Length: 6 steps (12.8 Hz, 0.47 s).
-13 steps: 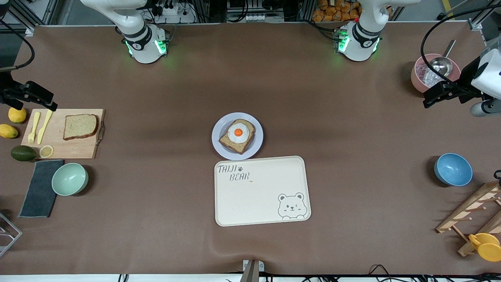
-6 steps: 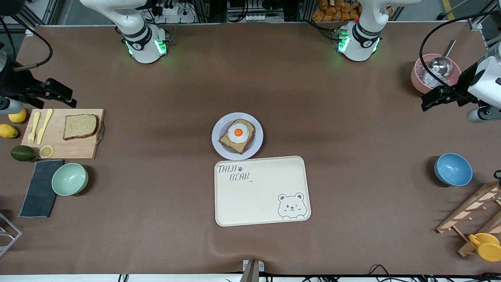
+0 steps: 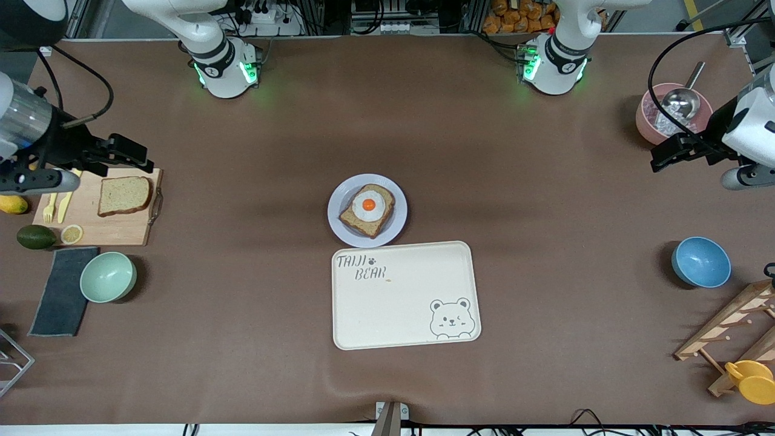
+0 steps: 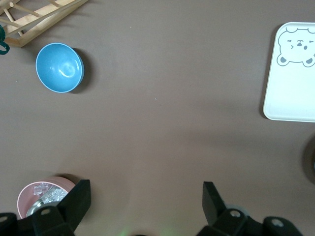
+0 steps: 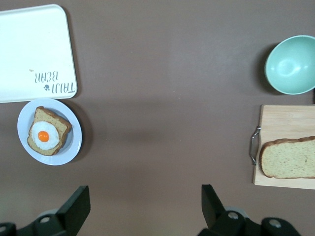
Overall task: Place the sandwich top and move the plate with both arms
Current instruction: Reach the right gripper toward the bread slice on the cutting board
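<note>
The sandwich top (image 3: 124, 195), a plain brown bread slice, lies on a wooden cutting board (image 3: 121, 233) at the right arm's end of the table; it also shows in the right wrist view (image 5: 288, 157). The plate (image 3: 339, 227) sits mid-table and carries a bread slice with a fried egg (image 3: 367, 209); this plate (image 5: 74, 142) is also in the right wrist view. My right gripper (image 3: 142, 158) hangs open and empty over the board's edge by the sandwich top, its jaws (image 5: 145, 196) wide. My left gripper (image 3: 657, 158) waits open and empty beside the pink bowl, jaws (image 4: 146, 194) wide over bare table.
A cream bear tray (image 3: 405, 297) lies just nearer the camera than the plate. A mint bowl (image 3: 108, 277), dark cloth (image 3: 60, 290), avocado (image 3: 35, 237) and yellow cutlery (image 3: 57, 200) crowd the board. A blue bowl (image 3: 700, 261), pink bowl with ladle (image 3: 651, 121) and wooden rack (image 3: 732, 327) stand at the left arm's end.
My right gripper has travelled from the table's end toward the middle, along the board's edge to beside the sandwich top. The left gripper has barely shifted. Bread and plate have not moved.
</note>
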Available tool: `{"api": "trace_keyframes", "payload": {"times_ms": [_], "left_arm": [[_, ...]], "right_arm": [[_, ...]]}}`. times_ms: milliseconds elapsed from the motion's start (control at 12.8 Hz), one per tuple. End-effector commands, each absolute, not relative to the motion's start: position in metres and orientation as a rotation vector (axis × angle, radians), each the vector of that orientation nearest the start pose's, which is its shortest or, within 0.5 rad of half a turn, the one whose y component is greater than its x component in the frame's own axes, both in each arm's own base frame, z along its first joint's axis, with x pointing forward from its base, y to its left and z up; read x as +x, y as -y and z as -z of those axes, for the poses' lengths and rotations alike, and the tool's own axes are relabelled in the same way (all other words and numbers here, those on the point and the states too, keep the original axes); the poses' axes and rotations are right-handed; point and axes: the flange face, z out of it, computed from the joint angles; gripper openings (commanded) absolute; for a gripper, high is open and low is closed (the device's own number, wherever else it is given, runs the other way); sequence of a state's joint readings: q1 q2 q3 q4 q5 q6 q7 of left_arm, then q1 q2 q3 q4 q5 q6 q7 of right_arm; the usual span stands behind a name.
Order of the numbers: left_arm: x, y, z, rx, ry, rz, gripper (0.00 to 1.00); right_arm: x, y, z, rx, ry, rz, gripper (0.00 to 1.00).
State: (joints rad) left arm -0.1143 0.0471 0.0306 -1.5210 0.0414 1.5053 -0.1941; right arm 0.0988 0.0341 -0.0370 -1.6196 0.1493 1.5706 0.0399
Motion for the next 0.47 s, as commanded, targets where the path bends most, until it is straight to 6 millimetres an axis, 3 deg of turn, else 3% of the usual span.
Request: {"api": "trace_keyframes", "payload": {"times_ms": [0, 156, 391], "left_arm": [[0.562, 0.041, -0.619, -3.09, 0.157, -0.099, 1.0], [0.563, 0.042, -0.618, -3.093, 0.157, -0.099, 1.0], [0.562, 0.041, -0.617, -3.093, 0.159, -0.099, 1.0]], "right_arm": [[0.566, -0.055, -0.573, -2.984, 0.001, -0.126, 1.0], [0.572, -0.039, -0.563, -2.994, -0.039, -0.141, 1.0], [0.581, 0.025, -0.54, -2.989, -0.177, -0.196, 0.97]]}}
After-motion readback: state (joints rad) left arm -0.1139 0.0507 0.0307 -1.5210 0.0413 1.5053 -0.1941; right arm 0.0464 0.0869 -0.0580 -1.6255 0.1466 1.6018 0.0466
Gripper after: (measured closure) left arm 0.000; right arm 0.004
